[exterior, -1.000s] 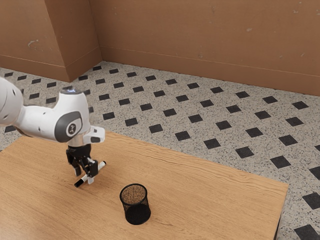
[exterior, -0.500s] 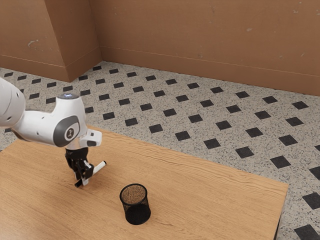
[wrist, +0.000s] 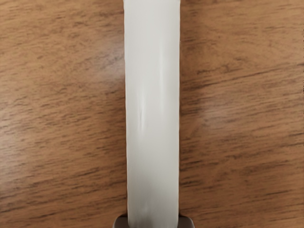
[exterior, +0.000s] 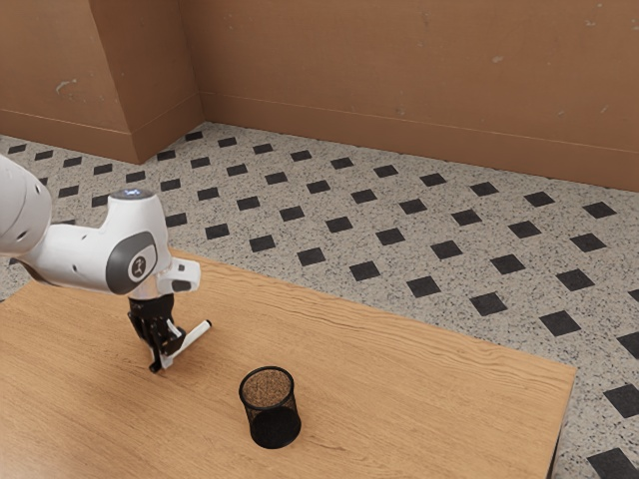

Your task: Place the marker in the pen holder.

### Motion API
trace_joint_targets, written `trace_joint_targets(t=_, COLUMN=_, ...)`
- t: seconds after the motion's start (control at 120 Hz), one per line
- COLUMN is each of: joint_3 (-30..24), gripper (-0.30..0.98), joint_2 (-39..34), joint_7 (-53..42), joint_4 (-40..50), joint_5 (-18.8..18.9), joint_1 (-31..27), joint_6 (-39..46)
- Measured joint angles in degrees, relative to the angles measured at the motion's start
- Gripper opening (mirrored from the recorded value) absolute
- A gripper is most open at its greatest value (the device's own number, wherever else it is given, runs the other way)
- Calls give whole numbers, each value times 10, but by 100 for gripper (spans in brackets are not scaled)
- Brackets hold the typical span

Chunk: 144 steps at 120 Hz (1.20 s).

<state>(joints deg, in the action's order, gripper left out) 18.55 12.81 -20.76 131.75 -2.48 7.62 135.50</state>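
Soft, fairly even light brightens the exterior view, with the smooth white robot arm (exterior: 85, 257) palest along its upper surfaces and greyer underneath. The brown plastered wall (exterior: 399, 70) across the top of the frame is dimmer than the light wooden table (exterior: 349, 349) at the bottom. In the wrist view, hazy glare whitens the wood at the left edge and right of centre, while faint streaks of shine run along the white cylindrical marker (wrist: 152, 114) down the middle.
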Motion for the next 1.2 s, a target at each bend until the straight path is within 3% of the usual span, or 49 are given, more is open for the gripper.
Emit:
trace_joint_targets(t=0.267, joint_3=0, gripper=-2, joint_2=-46, joint_7=12, joint_4=-1, joint_5=13, joint_1=18, joint_6=-9)
trace_joint_targets(t=0.45, joint_3=-11, gripper=-4, joint_2=-88, joint_7=27, joint_4=-4, joint_5=44, joint_1=43, joint_6=-32)
trace_joint_targets(t=0.733, joint_3=-47, gripper=-6, joint_2=-207, joint_7=60, joint_4=-31, joint_5=87, joint_1=79, joint_6=-124)
trace_joint_targets(t=0.908, joint_3=-103, gripper=-5, joint_2=-284, joint_7=83, joint_4=-35, joint_5=90, joint_1=94, joint_6=-213)
trace_joint_targets(t=1.092, joint_3=-184, gripper=-5, joint_2=-287, joint_7=112, joint_4=-36, joint_5=67, joint_1=96, joint_6=-271)
trace_joint_targets(t=1.2, joint_3=-200, gripper=-5, joint_2=-267, joint_7=125, joint_4=-49, joint_5=54, joint_1=105, joint_6=-287)
